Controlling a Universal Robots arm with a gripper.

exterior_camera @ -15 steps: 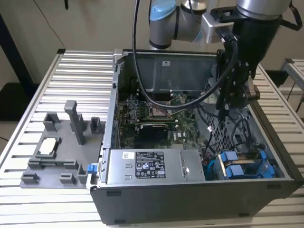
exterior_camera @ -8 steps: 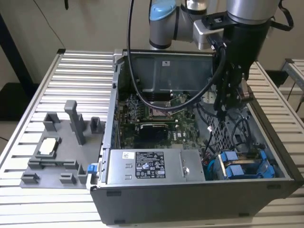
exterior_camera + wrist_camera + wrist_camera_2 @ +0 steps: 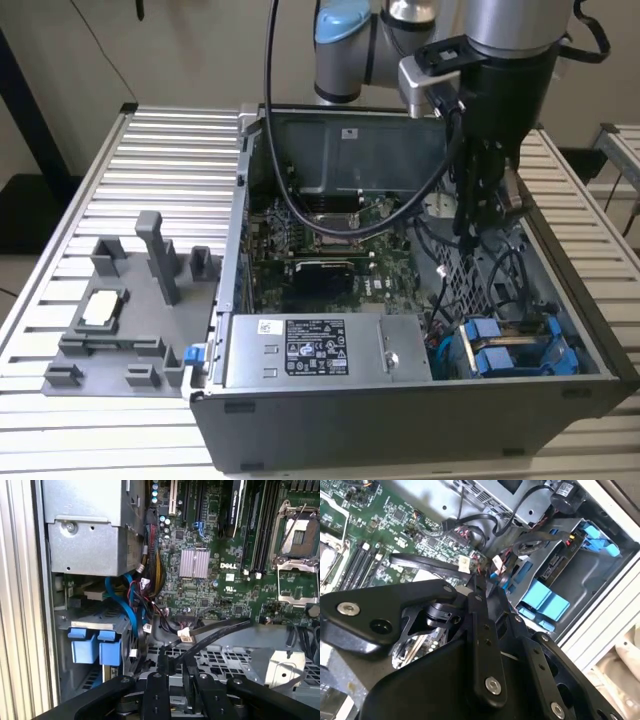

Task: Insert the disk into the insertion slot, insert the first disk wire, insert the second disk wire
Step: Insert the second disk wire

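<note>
The black metal gripper [image 3: 176, 661] hangs inside the open dark grey computer case [image 3: 400, 430], toward the exterior view's right. Its jaws are drawn narrow and, as far as I can judge, still part open around a flat black cable [image 3: 220, 630]; a small white plug [image 3: 184, 634] sits just beside them, over the green motherboard [image 3: 220, 595]. The disk [image 3: 85, 650], in its bright blue plastic carrier, sits inside the insertion slot [image 3: 90, 619], a bay of the grey sheet-metal cage, near the gripper but apart from it. I therefore judge the disk step done and the first wire about to be gripped (none looks plugged in yet); that step calls for the cable's end squared to the drive's socket, clear of the loose leads. A white printed label [image 3: 316, 346] on the grey metal power supply box [image 3: 400, 345] carries small print and symbols; the board bears a white logo [image 3: 236, 566].
</note>
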